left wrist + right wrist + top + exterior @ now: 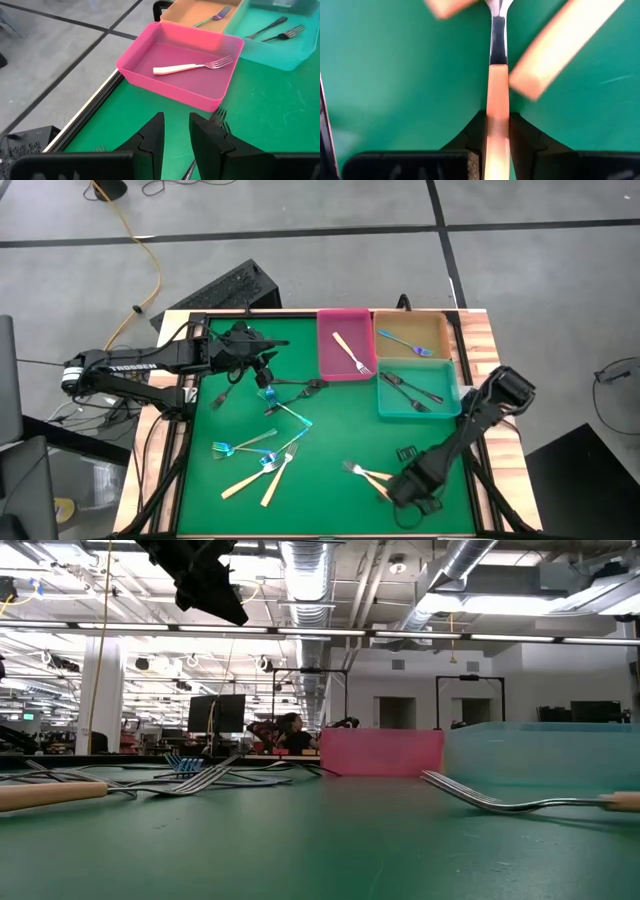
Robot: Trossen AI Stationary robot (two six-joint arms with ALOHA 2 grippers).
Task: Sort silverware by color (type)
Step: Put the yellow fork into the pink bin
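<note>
Clearly, the right tool is pressed down near the front edge of the green bench, toward its right corner, and in its wrist view its fingers are seen pinched on the tan handle of a silver fork, gripped along the handle so that the tines point away; a second tan handle is lying just beside it, apparently touching, which could be dragged along if the fork is lifted carelessly. Three bins are set along the back right of the bench, presumably one for each kind: a pink bin already holding a tan-handled fork, an orange bin holding a blue fork, and a teal bin holding two black forks. The gripped fork would therefore be judged as meant for the pink bin. The left tool is held above the back left part of the bench with its fingers drawn close together and nothing seen between them, a dark fork lying just ahead of it. More unsorted silverware is scattered toward the front left, so the sorting is judged well short of done.
</note>
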